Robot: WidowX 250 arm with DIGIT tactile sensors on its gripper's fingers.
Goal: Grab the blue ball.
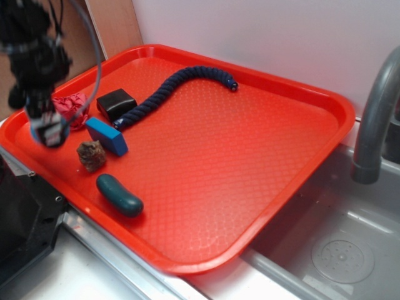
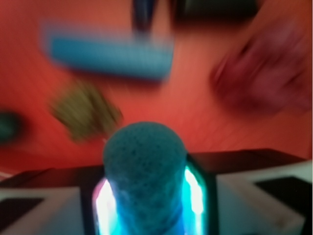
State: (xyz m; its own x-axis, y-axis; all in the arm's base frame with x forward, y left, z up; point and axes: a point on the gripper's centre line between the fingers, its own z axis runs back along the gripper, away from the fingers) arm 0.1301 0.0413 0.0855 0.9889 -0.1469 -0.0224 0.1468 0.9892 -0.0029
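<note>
While the wrist view blurs, we log:
Blue ball (image 2: 144, 169): round, fuzzy knit, turquoise, lifted above the tray
Gripper (image 1: 49, 128): clamped on the ball, fingers (image 2: 194, 193) glowing at its sides
Tray (image 1: 250, 156): red pebbled plastic
Rope (image 1: 178, 87): navy, braided
Block (image 1: 106, 135): flat blue rectangle

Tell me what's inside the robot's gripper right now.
The gripper holds the small turquoise-blue knitted ball between its jaws. The ball's lower part is covered by them; the red plastic tray lies beneath.
</note>
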